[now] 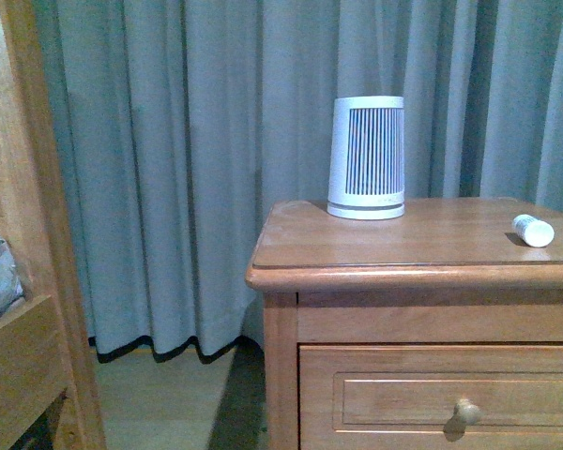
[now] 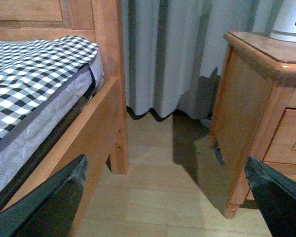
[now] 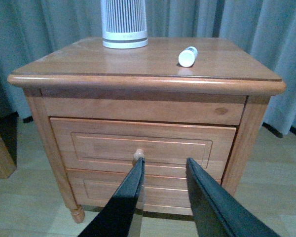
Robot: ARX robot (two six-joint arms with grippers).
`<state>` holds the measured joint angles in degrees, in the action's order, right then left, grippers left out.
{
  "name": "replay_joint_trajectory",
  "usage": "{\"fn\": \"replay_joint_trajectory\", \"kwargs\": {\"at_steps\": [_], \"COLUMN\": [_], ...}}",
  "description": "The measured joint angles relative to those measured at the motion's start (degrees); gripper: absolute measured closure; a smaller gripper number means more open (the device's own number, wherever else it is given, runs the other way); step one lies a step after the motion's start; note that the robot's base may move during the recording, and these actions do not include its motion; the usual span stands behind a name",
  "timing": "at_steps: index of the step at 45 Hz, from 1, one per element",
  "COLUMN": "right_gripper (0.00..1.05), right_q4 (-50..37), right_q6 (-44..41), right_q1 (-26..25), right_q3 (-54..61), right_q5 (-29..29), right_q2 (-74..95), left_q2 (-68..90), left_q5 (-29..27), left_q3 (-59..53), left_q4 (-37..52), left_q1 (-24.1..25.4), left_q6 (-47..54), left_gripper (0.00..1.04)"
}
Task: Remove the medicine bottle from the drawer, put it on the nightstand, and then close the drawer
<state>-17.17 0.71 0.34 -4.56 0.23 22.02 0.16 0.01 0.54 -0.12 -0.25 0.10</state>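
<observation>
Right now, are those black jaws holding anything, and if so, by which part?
Nothing is held. The right gripper is open in front of the upper drawer, and the left gripper is open over bare floor. The medicine bottle lies on the nightstand.

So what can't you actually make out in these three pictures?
- Small white plastic medicine bottle: any label is too small to read in the front and right wrist views.
- Reddish-brown wooden upper drawer: its shut front hides the inside; the front view's lower edge cuts it off.
- White slatted cylinder: top cut off in both wrist views.
- Lower drawer's knob: hidden behind the right gripper.
</observation>
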Motion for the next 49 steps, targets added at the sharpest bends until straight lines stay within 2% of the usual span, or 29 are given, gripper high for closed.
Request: {"fn": "replay_joint_trajectory", "kwargs": {"at_steps": [3, 7, 31, 35, 49], "right_gripper": [0.9, 1.02, 1.02, 1.02, 1.02], "right_q4": [1.0, 1.8, 6.9, 16.3, 17.0], "right_q6": [-0.2, -0.5, -0.5, -0.5, -0.5], "right_q1": [-0.1, -0.2, -0.2, -0.2, -0.2], "right_q3": [0.6, 1.1, 3.8, 3.8, 3.8], "right_q5": [-0.1, -0.1, -0.3, -0.3, -0.3], "right_q2": [-1.7, -3.2, -11.8, -19.8, -21.6], "left_q2": [0.0, 0.0, 0.0, 0.0, 0.0], "left_q5": [0.0, 0.0, 0.0, -0.1, 0.0], "left_q3": [0.0, 0.0, 0.0, 0.0, 0.0], "left_q4": [0.0, 0.0, 0.0, 0.0, 0.0], "left_q1": [0.0, 0.0, 0.0, 0.0, 0.0], "left_q6": [0.0, 0.0, 0.0, 0.0, 0.0], "left_gripper": [0.07, 0.07, 0.07, 0.07, 0.07]}}
